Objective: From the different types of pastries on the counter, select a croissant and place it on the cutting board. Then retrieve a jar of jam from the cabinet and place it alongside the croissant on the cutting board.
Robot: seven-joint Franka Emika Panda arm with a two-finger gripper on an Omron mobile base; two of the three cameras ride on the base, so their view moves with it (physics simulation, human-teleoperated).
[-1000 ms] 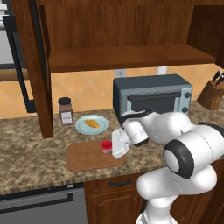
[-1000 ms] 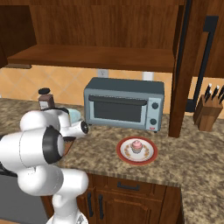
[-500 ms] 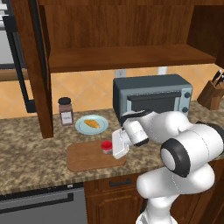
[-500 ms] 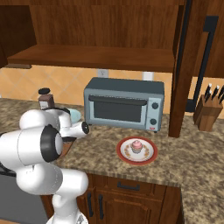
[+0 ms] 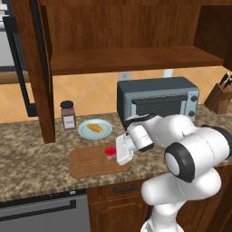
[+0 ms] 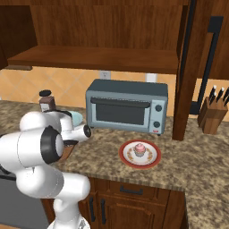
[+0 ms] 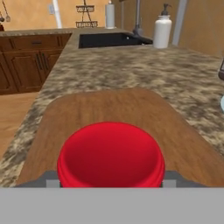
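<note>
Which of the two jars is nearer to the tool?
The small red jar of jam on the cutting board, right at the tool. The taller dark-lidded jar stands farther back, by the croissant plate.

Two base cameras looked forward and down from behind the arm, left and right, sharing the toaster oven (image 5: 157,100) and surface (image 6: 188,156). The hand camera sat close above the cutting board (image 7: 109,113).

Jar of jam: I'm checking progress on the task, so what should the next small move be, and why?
Probably open the jaws and let go. The jar of jam sits on the cutting board, with the gripper right beside it. The croissant, though, lies on its plate behind the board, so that step looks undone.
</note>
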